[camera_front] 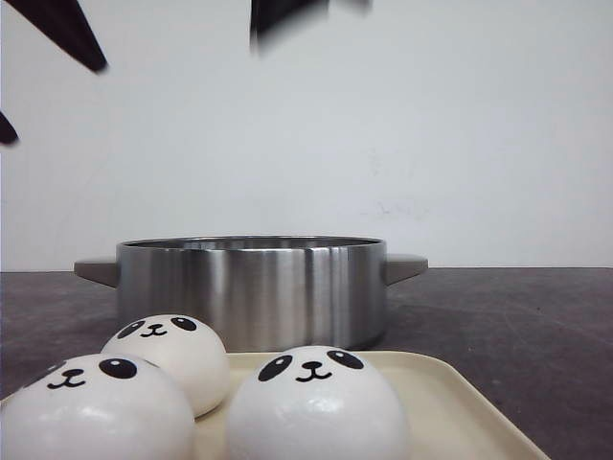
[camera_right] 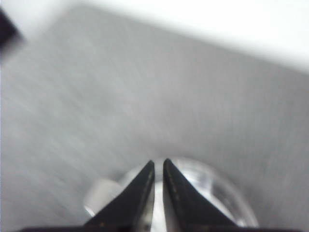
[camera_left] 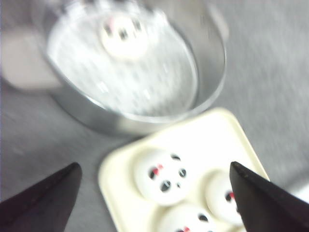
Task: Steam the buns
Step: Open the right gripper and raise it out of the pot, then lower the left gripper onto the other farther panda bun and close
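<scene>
Check the tray: three buns sit on it, one at front left, one at front right and one behind, just before the pot. A fourth bun lies inside the pot on its perforated insert. Your left gripper hangs above the tray with its fingers wide apart and empty. Your right gripper hangs above the pot, fingers nearly together, holding nothing.
</scene>
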`<move>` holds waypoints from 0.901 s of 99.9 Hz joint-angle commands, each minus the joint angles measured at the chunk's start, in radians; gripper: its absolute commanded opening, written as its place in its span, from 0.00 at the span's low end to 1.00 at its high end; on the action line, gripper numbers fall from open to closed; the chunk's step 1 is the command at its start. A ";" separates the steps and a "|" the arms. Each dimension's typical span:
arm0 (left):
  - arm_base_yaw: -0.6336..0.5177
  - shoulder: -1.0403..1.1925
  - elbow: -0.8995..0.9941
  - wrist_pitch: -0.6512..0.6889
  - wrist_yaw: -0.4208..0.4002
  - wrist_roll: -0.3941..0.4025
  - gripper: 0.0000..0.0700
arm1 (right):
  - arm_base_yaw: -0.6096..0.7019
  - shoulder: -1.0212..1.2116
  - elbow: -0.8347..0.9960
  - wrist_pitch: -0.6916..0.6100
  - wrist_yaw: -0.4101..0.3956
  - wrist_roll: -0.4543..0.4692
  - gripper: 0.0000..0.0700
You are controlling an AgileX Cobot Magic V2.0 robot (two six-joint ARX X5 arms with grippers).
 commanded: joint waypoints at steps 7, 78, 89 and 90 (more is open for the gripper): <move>-0.054 0.100 0.017 0.007 0.006 -0.045 0.85 | 0.078 -0.169 0.023 -0.037 0.054 -0.071 0.02; -0.212 0.586 0.017 0.196 -0.134 -0.095 0.85 | 0.241 -0.583 0.023 -0.341 0.380 0.013 0.02; -0.212 0.621 0.018 0.219 -0.138 -0.125 0.85 | 0.241 -0.586 0.023 -0.368 0.380 0.045 0.02; -0.212 0.624 0.018 0.220 -0.140 -0.128 0.85 | 0.241 -0.586 0.023 -0.369 0.380 0.045 0.02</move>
